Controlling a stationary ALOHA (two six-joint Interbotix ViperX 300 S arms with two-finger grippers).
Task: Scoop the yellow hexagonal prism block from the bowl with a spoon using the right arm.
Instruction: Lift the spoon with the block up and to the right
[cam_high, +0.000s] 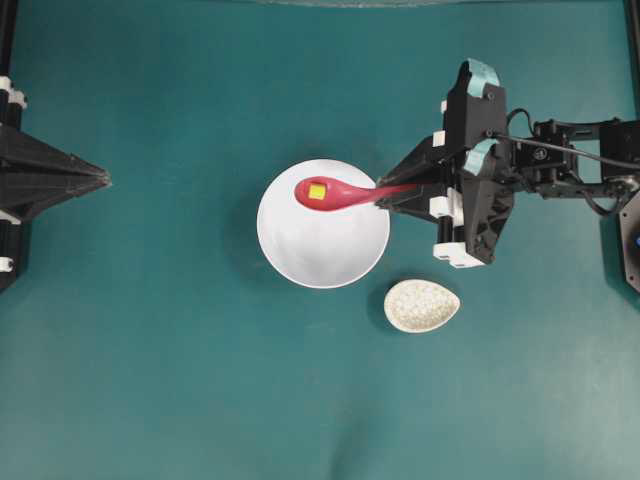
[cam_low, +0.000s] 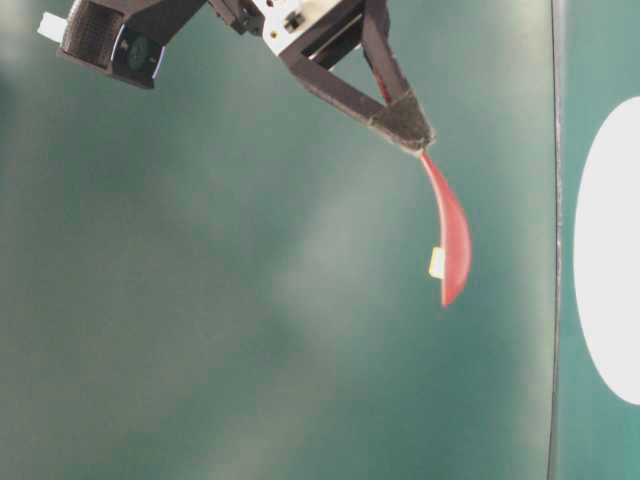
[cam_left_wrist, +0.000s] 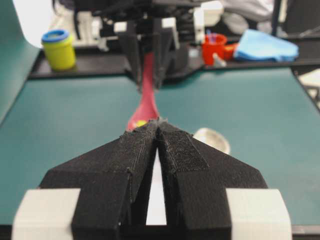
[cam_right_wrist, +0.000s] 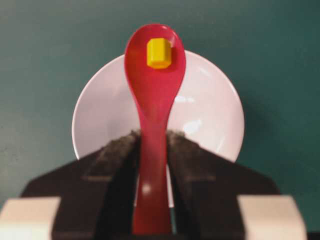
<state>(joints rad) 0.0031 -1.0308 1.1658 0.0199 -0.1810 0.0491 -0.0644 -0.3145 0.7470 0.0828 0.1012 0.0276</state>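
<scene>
My right gripper (cam_high: 385, 197) is shut on the handle of the pink-red spoon (cam_high: 335, 193), which it holds out level over the white bowl (cam_high: 323, 262). The yellow hexagonal prism block (cam_high: 316, 193) lies in the spoon's scoop. In the right wrist view the block (cam_right_wrist: 159, 52) sits near the tip of the spoon (cam_right_wrist: 155, 95), whose scoop reaches past the far rim of the bowl (cam_right_wrist: 210, 115), and the right gripper (cam_right_wrist: 152, 136) clamps both sides of the handle. The left gripper (cam_high: 100, 180) rests shut and empty at the table's left edge, pointing at the bowl.
A small speckled egg-shaped rest (cam_high: 422, 305) lies on the teal table just right of and in front of the bowl. Beyond the table's far edge, the left wrist view shows a yellow pot (cam_left_wrist: 59, 49), a red cup (cam_left_wrist: 214, 47) and a blue cloth (cam_left_wrist: 265, 45).
</scene>
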